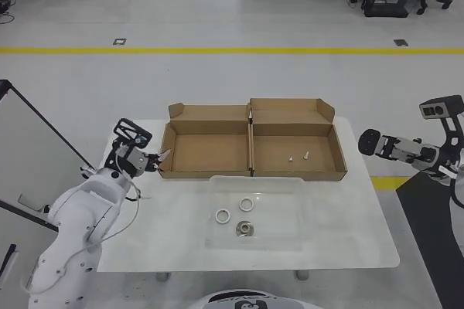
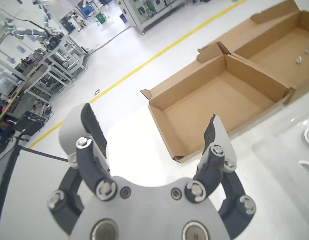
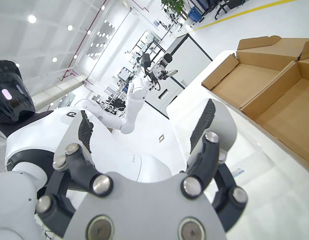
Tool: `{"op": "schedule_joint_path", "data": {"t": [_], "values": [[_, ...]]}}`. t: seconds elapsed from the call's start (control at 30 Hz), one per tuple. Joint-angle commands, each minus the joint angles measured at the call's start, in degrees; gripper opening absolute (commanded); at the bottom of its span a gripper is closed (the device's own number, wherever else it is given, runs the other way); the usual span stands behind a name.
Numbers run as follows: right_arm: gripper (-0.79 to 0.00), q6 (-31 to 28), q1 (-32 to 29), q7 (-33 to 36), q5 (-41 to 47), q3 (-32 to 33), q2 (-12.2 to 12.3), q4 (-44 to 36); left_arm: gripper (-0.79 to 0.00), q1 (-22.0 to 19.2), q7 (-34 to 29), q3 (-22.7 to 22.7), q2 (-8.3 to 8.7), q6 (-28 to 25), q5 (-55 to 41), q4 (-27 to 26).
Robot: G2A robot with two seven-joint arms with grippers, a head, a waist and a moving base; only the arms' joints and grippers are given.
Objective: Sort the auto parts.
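Cardboard boxes hold two bolts, the tray three round parts; left tool and right tool gape wide, empty.

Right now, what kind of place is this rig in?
Probably a robotics lab or factory test floor: a yellow floor line runs past the table, equipment racks stand behind, and another robot arm is mounted farther back.

On the table I saw the left box and the right box touching side by side at the far edge. Two bolts lay in the right box. Just nearer sat the tray, holding two rings and, nearest, another part.
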Motion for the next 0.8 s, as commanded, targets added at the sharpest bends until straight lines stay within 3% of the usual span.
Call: {"op": "schedule_joint_path", "data": {"t": [0.0,0.13,0.3,0.77], "values": [[0.0,0.0,0.0,0.0,0.01,0.0,0.0,0.0,0.0,-1.49,-4.31,1.94,0.08,-2.55,0.99,-1.3],[0.0,0.0,0.0,0.0,0.01,0.0,0.0,0.0,0.0,-3.63,-8.96,5.86,0.1,-6.32,1.73,-2.69],[0.0,0.0,0.0,0.0,0.01,0.0,0.0,0.0,0.0,-7.87,-15.52,9.17,-0.05,-10.14,-5.02,-3.26],[0.0,0.0,0.0,0.0,0.01,0.0,0.0,0.0,0.0,-26.47,-28.92,21.54,-0.83,-17.63,-15.53,2.59]]}}
